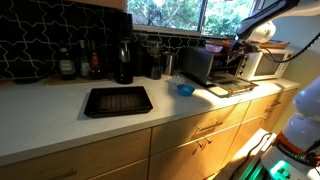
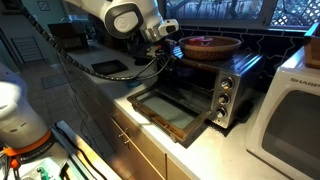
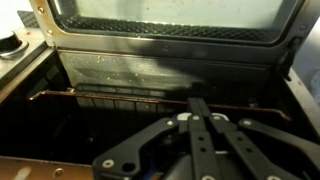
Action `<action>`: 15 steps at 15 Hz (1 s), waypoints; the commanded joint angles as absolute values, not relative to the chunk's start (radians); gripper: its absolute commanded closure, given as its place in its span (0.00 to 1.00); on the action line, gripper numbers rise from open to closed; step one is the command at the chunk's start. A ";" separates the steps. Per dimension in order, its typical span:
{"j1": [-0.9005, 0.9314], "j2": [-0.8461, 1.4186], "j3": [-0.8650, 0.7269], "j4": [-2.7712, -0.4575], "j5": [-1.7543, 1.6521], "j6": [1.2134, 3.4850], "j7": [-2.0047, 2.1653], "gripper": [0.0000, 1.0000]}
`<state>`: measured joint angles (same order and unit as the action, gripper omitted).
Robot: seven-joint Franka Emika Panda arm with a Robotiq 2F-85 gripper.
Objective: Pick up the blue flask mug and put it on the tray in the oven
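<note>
Nearest, in the wrist view, gripper (image 3: 200, 106) pinched narrow, fingers together as one dark bar, a mug held by its thin rim; just beyond, oven (image 2: 205, 88) with glass door (image 2: 172, 112) dropped flat toward the counter edge; in an exterior view, small blue bowl down on the white counter (image 1: 60, 120), between a dark rectangular tray (image 1: 118, 101) and the oven, well apart from the gripper; too small to tell its long axis or facing; farthest, white microwave (image 1: 262, 64).
</note>
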<state>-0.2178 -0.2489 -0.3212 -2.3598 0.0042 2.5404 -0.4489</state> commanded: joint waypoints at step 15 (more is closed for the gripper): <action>-0.212 -0.514 -0.215 -2.127 -0.133 1.621 -0.320 0.01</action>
<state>-0.2161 -0.4999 -0.2449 -2.1697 -0.1037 1.7279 -0.4434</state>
